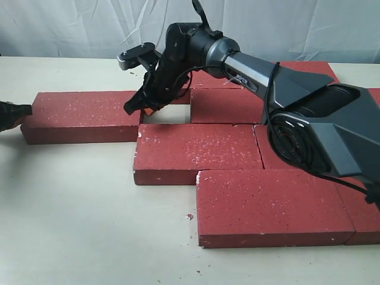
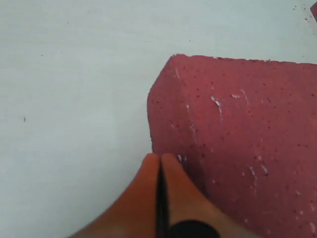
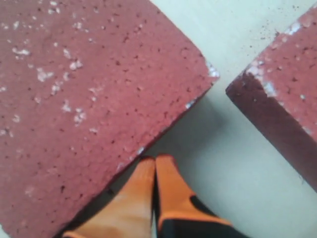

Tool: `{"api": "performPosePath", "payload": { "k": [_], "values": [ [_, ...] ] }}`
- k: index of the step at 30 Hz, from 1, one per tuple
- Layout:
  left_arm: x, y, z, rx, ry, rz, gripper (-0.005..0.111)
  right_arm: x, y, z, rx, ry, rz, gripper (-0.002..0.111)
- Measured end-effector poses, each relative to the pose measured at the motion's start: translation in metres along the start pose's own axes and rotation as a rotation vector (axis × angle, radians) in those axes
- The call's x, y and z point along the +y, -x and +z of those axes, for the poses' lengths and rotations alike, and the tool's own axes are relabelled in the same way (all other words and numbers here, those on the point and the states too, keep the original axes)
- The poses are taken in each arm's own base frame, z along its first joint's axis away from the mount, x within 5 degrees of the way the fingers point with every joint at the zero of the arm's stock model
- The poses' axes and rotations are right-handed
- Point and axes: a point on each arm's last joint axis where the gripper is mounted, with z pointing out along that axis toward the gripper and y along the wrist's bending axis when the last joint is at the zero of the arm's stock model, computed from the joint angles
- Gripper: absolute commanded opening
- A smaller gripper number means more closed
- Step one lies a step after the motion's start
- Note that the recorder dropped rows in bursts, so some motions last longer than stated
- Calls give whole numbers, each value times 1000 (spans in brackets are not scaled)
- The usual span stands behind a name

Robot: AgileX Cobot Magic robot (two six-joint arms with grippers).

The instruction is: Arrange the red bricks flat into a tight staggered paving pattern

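The red bricks lie flat on the counter, most of them butted together in staggered rows. The leftmost brick sits apart, leaving a gap in its row. They look heavy, stiff and gritty, with chipped corners that may crumble. They also look too wide to pinch, so pushing on an end face seems best. The left jaws are pressed shut and empty at that brick's outer end. The right jaws, also shut and empty, hang at the gap by its inner end. Open counter lies to the left and in front.
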Motion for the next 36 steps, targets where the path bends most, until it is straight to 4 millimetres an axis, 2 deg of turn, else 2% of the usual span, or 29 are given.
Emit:
{"api": "performPosePath", "payload": {
  "k": [20,36],
  "values": [
    [-3,7,9,0,43,16,0,-3,11,-1,-127,-30,13,-1],
    [-4,6,17,-17,-28,42,0,4,-1,-3,29,3,-39,-1]
  ]
}}
